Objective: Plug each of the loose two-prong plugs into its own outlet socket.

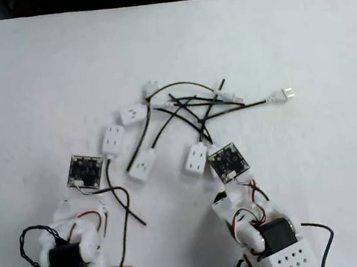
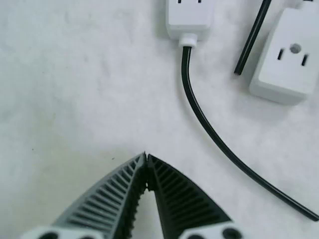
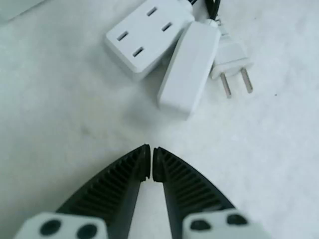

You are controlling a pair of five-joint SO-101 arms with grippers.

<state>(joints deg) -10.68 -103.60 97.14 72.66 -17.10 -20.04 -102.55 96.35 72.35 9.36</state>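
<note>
Plug [image 3: 230, 57] lies near our right gripper [image 3: 151, 152], beside sockets [image 3: 147, 32]. Both it and left gripper [image 2: 146, 160] have jaws pressed together. We judge plug light, cord springy: pinch the stiff body.

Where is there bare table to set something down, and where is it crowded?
Bare: the strip between the table's far edge and the cord tangle; left of the leftmost socket; right of the loose plug. Crowded: the middle, around that tangle.
</note>
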